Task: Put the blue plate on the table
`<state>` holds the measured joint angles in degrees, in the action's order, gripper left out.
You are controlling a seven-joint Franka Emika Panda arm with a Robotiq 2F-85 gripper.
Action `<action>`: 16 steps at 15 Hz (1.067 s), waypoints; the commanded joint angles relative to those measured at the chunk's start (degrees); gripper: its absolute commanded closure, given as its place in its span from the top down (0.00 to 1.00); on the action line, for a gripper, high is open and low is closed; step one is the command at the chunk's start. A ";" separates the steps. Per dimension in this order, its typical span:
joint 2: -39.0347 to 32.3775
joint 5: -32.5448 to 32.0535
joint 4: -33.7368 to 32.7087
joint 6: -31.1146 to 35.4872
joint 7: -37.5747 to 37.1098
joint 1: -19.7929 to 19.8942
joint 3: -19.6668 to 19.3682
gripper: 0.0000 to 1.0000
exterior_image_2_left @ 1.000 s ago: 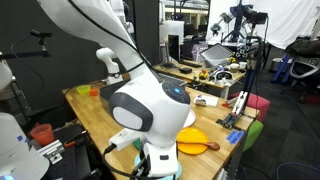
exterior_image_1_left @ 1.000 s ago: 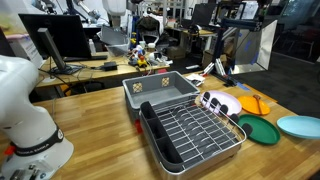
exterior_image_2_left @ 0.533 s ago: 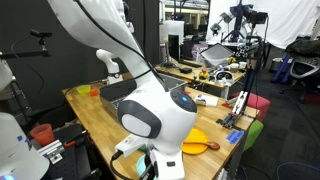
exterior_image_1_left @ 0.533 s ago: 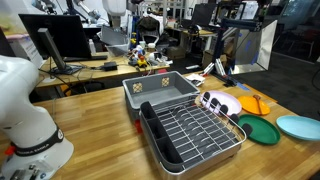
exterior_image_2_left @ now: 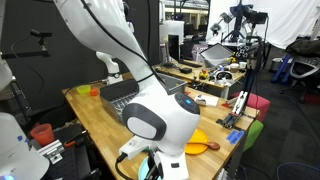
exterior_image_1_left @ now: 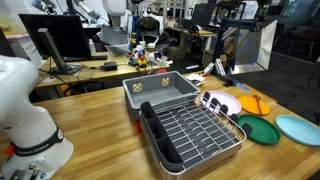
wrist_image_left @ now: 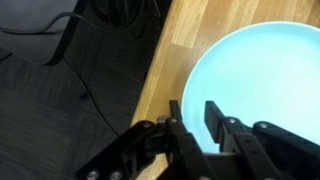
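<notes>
The blue plate fills the right of the wrist view and lies on the wooden table, close to the table's edge. My gripper is open. Its two dark fingers hang just over the plate's left rim, and blue shows between them. In an exterior view the blue plate lies flat at the far right of the table, beside the dark green plate. The gripper itself does not show there. In an exterior view the arm's white body blocks most of the scene.
A wire dish rack in front of a grey bin stands mid-table. An orange plate lies behind the green one. Dark floor with cables lies past the table's edge. Monitors and clutter stand at the back.
In an exterior view the arm's big white joint has swung lower and to the right. The blue plate has come down flat onto the table. The other plates and the rack have not moved.
</notes>
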<state>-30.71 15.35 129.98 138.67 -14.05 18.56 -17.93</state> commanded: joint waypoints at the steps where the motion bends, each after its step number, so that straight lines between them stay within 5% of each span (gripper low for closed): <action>1: -1.04 -2.06 -0.95 0.44 -1.50 -0.69 -0.58 0.64; 6: 1.17 -5.40 0.80 1.52 -2.12 -1.86 -1.62 0.98; 16: 8.02 -9.99 4.76 0.49 -1.85 -3.47 -1.59 1.00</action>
<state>-22.70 5.53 134.82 139.24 -15.77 14.85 -19.74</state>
